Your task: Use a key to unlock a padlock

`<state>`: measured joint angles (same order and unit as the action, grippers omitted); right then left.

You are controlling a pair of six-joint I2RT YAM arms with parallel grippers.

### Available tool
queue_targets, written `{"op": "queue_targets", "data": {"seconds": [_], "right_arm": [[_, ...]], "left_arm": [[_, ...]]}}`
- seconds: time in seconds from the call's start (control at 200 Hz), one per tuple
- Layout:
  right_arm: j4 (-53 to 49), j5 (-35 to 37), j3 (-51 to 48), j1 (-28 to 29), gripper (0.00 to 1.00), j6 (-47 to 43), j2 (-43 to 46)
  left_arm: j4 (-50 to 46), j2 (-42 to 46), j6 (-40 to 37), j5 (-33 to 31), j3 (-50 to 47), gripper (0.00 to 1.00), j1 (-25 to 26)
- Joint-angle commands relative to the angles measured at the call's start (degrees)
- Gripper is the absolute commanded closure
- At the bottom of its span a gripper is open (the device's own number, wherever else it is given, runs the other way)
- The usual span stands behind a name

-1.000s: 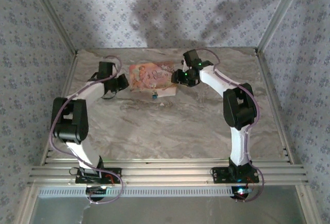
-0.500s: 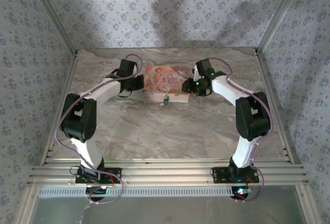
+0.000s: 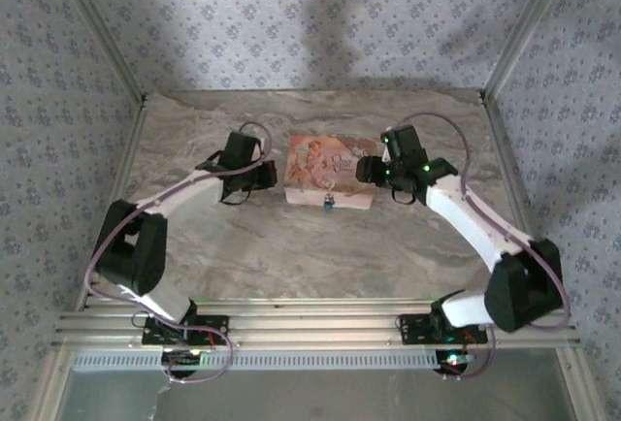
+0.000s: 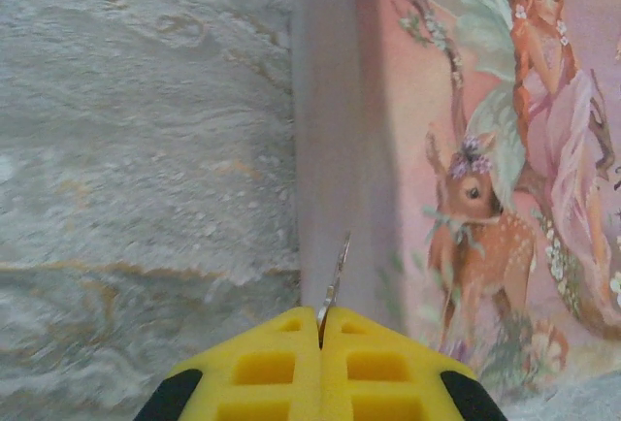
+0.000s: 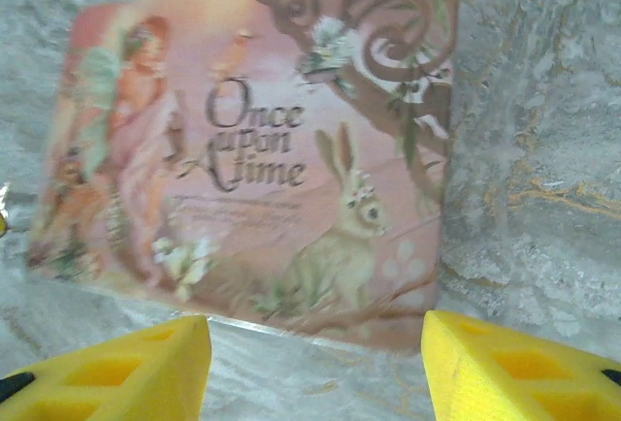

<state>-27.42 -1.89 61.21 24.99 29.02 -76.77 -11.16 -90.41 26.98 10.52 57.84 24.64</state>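
Left gripper (image 4: pixel 320 329): yellow fingertips pressed together, pinching a thin metal key (image 4: pixel 336 275) seen edge-on. The blade sticks out ahead of the tips toward the side wall of the pink printed box (image 4: pixel 466 149); can't tell if the key tip touches that wall. Right gripper (image 5: pixel 315 372): fingers (image 5: pixel 107 368) wide apart, nothing between them, over the marble-pattern table (image 3: pixel 291 256) just short of the box edge. The lid faces its camera, with "Once upon a time" lettering and a rabbit. Top view: the box lies flat toward the far middle of the table, left gripper at its left end, right gripper at its right end. Both are close to it, contact not resolvable. Padlock (image 3: pixel 328 205): tiny blue square thing on the table, right against the middle of the box's near face, between the two grippers and a bit nearer the bases than either. Too small to tell whether its shackle is closed or whether it's hooked to the box. Key is apart from the padlock, off at the box's left end. Both arms reach out from their bases with elbows bowed outward.
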Motion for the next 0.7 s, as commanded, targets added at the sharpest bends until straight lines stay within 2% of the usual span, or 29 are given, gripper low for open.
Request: {"op": "queue_targets", "data": {"seconds": [0.0, 0.105, 0.21, 0.4, 0.695], "right_arm": [[-1.83, 10.71, -2.75, 5.75, 0.40, 3.57, 3.19], [-0.72, 15.52, -5.01, 12.35, 0.41, 6.42, 2.82], [2.69, 18.11, -6.86, 17.33, 0.41, 10.84, -1.18], [13.97, 18.28, -9.53, 20.06, 0.41, 16.37, -8.28], [14.66, 24.35, -2.94, 23.40, 0.41, 16.76, -19.35]], "left_arm": [[2.42, 5.04, -0.71, 4.05, -2.34, 1.00, -2.40], [2.25, 9.54, -0.84, 5.39, -5.55, 1.00, -2.93], [2.68, 14.62, -0.07, 7.32, -10.15, 1.00, -2.94], [8.94, 22.52, 1.82, 16.27, -20.74, 1.00, -1.44], [17.46, 32.56, 7.19, 13.32, -34.47, 1.00, 1.89]]}}
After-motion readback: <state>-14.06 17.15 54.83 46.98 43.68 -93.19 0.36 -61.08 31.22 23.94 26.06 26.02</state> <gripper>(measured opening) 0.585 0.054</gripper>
